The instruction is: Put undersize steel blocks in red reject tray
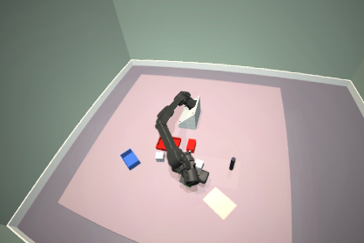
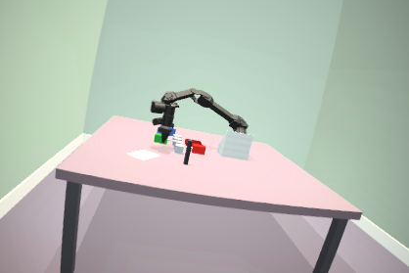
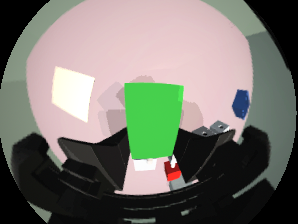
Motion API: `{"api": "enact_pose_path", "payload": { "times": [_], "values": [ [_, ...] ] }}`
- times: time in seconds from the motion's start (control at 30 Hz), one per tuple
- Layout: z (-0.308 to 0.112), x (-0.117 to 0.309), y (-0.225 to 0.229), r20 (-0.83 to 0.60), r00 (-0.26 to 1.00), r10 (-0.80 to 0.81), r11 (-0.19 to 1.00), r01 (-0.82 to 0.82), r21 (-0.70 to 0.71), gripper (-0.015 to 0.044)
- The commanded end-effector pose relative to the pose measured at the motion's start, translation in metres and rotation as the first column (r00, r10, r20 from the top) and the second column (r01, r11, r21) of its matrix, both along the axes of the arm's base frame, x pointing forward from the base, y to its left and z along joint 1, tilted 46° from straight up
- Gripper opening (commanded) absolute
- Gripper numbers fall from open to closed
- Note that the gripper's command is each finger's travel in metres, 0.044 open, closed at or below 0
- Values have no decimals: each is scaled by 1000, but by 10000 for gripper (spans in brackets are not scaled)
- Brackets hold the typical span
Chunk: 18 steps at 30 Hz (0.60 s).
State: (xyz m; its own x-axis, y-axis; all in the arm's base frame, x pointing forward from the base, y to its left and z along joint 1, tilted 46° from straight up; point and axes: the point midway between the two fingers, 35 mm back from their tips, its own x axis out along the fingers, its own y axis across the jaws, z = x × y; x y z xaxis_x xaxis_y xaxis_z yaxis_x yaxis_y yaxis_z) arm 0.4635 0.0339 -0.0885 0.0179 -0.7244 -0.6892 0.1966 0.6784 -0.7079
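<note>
The gripper (image 1: 189, 185) (image 2: 164, 138) (image 3: 149, 125) is closed on the green gauge (image 2: 159, 138) (image 3: 153, 120), which sits between its fingers. Near it are pale steel blocks (image 1: 198, 164) (image 2: 179, 149) (image 3: 219, 128); farther off, the red tray lies beside a red block (image 1: 191, 145) (image 2: 199, 149).

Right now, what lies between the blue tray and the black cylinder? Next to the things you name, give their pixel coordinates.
Top view shows one steel block (image 1: 159, 157) (image 2: 177, 137) (image 3: 219, 128), the arm (image 1: 165, 137) (image 2: 219, 109), then another steel block (image 1: 198, 164) (image 2: 179, 149) (image 3: 145, 165); beneath the arm is hidden.

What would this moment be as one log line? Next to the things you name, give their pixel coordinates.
end effector (image 1: 189, 185) (image 2: 163, 140) (image 3: 149, 125): shut on green gauge (image 2: 159, 138) (image 3: 154, 120) | red tray (image 1: 162, 147): on table (image 1: 257, 144) (image 2: 220, 181) (image 3: 165, 40)
</note>
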Motion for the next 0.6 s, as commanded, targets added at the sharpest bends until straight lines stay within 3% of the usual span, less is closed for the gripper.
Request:
{"api": "enact_pose_path", "payload": {
  "times": [0.0,0.33,0.57],
  "values": [
    [1,0,1,0,1000,1,1000,-1,0,0],
    [33,-5,31,-30,1000,-4,1000,4,-6,0],
    [22,-27,49,-369,869,330,941,-331,64,0]
  ]
}}
